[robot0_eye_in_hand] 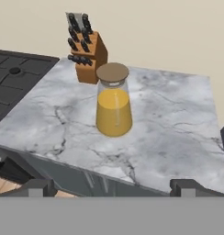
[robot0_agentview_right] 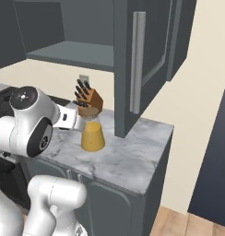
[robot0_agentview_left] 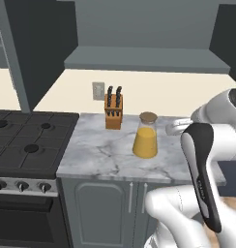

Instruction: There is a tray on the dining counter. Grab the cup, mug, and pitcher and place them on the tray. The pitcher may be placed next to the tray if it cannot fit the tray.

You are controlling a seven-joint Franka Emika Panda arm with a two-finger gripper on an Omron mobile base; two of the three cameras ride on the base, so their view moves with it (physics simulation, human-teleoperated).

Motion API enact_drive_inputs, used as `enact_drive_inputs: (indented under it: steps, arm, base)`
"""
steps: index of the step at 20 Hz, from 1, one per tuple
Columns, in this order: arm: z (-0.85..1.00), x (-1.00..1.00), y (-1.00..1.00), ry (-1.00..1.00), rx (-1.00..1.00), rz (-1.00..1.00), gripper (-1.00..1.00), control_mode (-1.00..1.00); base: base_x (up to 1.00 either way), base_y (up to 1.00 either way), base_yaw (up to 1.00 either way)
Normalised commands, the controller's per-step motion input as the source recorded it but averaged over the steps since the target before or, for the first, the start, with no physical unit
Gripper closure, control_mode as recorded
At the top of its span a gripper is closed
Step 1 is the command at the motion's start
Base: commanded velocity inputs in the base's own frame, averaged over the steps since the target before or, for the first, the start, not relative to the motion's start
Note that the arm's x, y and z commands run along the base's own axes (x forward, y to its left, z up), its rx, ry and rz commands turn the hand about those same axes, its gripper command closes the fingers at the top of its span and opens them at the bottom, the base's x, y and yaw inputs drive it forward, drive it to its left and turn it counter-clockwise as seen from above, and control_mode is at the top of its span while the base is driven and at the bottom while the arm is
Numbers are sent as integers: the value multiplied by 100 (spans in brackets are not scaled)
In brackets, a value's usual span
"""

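While our hand (robot0_eye_in_hand: 112, 187) hung wide open short of the tabletop's (robot0_eye_in_hand: 178, 124) front edge, we saw the pitcher (robot0_eye_in_hand: 114, 102) upright mid-tabletop, perhaps just clear of the knife block (robot0_eye_in_hand: 87, 51) behind it.

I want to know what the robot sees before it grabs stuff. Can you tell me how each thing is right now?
pitcher: upright on the marble counter, lid on, about half full of orange liquid, not held.
knife block: standing behind the pitcher, knives in their slots.
upper cabinet door: swung open.
gripper: fingers wide open, holding nothing, short of the pitcher.
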Motion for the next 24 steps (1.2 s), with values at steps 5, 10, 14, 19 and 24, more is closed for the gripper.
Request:
enact_drive_inputs:
  steps: [5, 10, 14, 19, 24]
  arm:
    - [-21, 22, -4, 0, 0, 6, -100, -100]
    - [-23, 27, 0, 0, -1, 1, -100, -100]
    - [-13, 20, 0, 0, -1, 0, -100, -100]
    - [-13, 20, 0, 0, -2, 0, -100, -100]
    - [-11, 9, 0, 0, -3, -4, -100, -100]
  base:
    - [0, 0, 0]
    - [0, 0, 0]
    - [0, 0, 0]
    - [0, 0, 0]
    - [0, 0, 0]
